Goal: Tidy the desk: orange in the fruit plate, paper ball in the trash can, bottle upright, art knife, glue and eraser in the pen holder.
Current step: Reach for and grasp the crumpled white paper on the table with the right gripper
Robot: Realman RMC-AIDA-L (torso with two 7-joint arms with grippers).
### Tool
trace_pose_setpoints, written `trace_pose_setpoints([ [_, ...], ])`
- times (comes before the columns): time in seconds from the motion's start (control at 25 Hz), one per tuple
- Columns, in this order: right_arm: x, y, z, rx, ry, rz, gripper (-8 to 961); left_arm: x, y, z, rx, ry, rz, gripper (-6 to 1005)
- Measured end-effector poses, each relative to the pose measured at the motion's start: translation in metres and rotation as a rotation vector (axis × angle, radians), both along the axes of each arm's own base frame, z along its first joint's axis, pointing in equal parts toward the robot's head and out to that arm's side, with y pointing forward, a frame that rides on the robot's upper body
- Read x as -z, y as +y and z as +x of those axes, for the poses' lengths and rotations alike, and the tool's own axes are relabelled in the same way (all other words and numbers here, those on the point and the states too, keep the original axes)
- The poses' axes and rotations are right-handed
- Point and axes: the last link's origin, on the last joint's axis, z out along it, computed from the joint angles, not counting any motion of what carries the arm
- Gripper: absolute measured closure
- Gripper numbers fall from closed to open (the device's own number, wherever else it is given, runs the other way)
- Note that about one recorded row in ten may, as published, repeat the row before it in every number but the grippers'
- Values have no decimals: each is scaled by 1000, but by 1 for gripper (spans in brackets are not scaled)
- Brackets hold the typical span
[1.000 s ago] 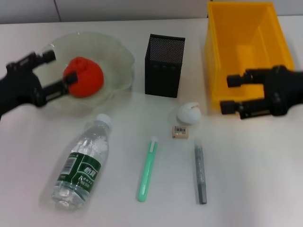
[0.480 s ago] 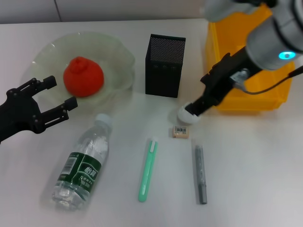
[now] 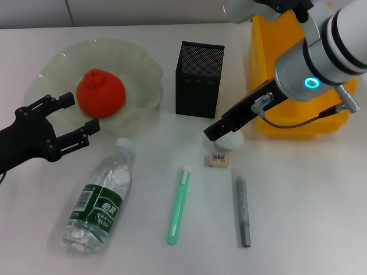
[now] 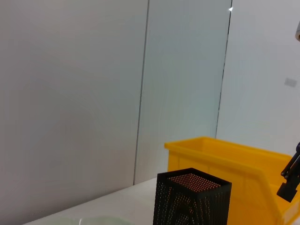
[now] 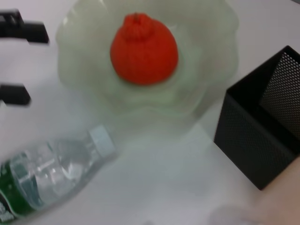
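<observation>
the paper ball (image 3: 232,139), round and without long axis, is covered by the right gripper (image 3: 221,130), jaw state indeterminable, beside the eraser (image 3: 218,160); the left gripper (image 3: 73,116) is held open.

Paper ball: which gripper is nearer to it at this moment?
The right. The right gripper is directly at the paper ball, partly covering it beside the eraser. The left gripper is open far across the desk, by the fruit plate.
</observation>
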Motion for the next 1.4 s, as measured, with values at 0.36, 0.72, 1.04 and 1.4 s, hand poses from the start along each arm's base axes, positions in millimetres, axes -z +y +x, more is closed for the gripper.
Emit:
trace_pose_setpoints([
  [0.36, 4, 11, 6, -107, -39, -8, 119, 3, 2, -2, -9, 14, -3, 195],
  [0.72, 16, 16, 10, -242, -145, -138, 118, 8, 0, -5, -28, 15, -5, 196],
  [1.04, 24, 24, 17, -236, -186, -147, 121, 10, 1, -7, -36, 20, -1, 198],
  [1.4, 36, 35, 25, -225, -221, -141, 129, 9, -1, -8, -40, 21, 0, 200],
])
